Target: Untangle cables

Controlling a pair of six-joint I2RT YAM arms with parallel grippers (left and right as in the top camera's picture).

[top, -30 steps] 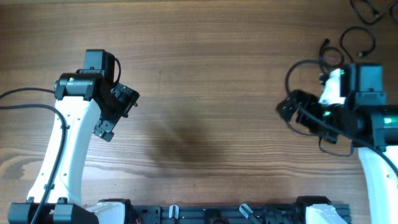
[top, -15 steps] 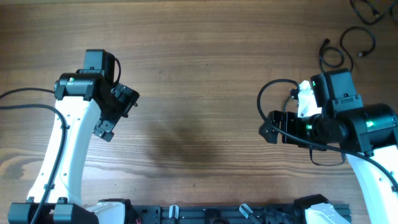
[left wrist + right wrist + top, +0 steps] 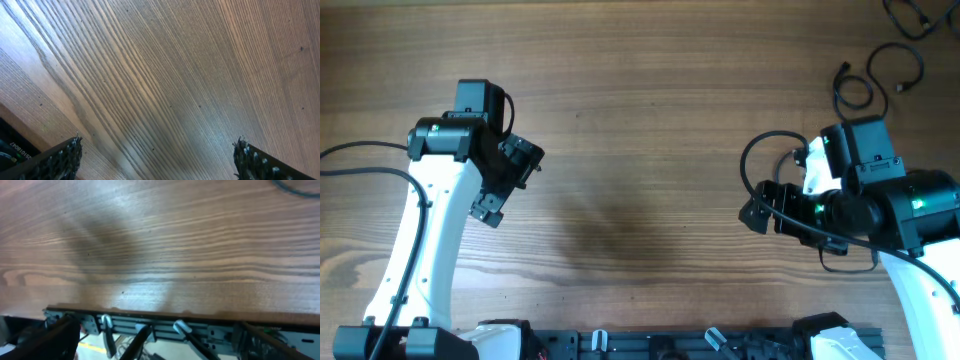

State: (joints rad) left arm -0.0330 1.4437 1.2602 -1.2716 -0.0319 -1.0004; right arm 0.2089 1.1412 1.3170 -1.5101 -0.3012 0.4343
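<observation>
Left arm [image 3: 435, 230], right arm [image 3: 920, 280]: white shells, black joints, green indicator lights [image 3: 920, 203], thick black wires [image 3: 775, 134]; left gripper [image 3: 157, 160] fingertips [image 3: 60, 161] black, ridged

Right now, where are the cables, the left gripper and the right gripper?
cables [image 3: 868, 72], overhead view, on a cord of the small coils at top right.
left gripper [image 3: 160, 162], left wrist view, midway between its open fingertips.
right gripper [image 3: 161, 339], right wrist view, midway between its open fingertips.
</observation>
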